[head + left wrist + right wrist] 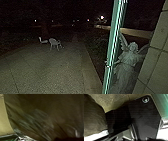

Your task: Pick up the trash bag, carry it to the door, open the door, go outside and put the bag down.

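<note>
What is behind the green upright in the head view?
A winged statue shows just right of the green upright, seemingly extending behind it; whatever the upright covers cannot be seen.

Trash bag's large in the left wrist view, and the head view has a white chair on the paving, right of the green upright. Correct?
Not quite: the head view shows the white chair left of the green upright. It is on the paving, and the trash bag does show large in the left wrist view.
</note>
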Robot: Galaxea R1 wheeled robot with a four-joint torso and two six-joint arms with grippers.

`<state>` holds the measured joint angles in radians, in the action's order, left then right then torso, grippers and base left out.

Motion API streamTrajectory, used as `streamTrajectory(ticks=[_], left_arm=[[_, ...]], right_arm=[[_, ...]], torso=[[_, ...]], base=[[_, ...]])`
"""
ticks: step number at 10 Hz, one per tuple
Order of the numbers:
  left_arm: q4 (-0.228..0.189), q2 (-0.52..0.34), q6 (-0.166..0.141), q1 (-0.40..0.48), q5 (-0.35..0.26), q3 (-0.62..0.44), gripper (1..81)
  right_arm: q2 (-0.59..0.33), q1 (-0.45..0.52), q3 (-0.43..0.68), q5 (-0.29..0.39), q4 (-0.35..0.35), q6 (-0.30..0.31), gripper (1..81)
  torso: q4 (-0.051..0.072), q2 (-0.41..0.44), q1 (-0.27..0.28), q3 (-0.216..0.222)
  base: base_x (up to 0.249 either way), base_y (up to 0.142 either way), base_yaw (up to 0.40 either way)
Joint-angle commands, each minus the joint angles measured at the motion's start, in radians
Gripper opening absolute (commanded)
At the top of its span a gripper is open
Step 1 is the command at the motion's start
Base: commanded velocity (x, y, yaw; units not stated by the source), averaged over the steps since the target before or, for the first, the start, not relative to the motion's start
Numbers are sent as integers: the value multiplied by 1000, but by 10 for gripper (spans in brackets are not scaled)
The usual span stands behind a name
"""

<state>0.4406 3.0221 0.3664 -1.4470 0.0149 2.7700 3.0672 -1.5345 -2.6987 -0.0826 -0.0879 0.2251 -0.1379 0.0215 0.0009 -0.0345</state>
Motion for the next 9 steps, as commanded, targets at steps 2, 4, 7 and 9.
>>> streamTrajectory(ticks=[2, 4, 7, 9], left_arm=[[7, -3, 2, 58, -55, 2, 10], [7, -3, 2, 59, -55, 0, 10], [7, -3, 2, 58, -55, 0, 10], [7, -3, 2, 58, -55, 0, 10]], right_arm=[[9, 49, 7, 47, 2, -3, 811], [9, 47, 7, 47, 2, -3, 811], [9, 47, 7, 47, 2, -3, 811], [9, 47, 7, 47, 2, -3, 811]], torso=[[0, 0, 0, 0], [0, 0, -1, 0], [0, 0, 0, 0], [0, 0, 0, 0]], base=[[85, 35, 0], [84, 77, 0], [81, 52, 0], [79, 0, 0]])
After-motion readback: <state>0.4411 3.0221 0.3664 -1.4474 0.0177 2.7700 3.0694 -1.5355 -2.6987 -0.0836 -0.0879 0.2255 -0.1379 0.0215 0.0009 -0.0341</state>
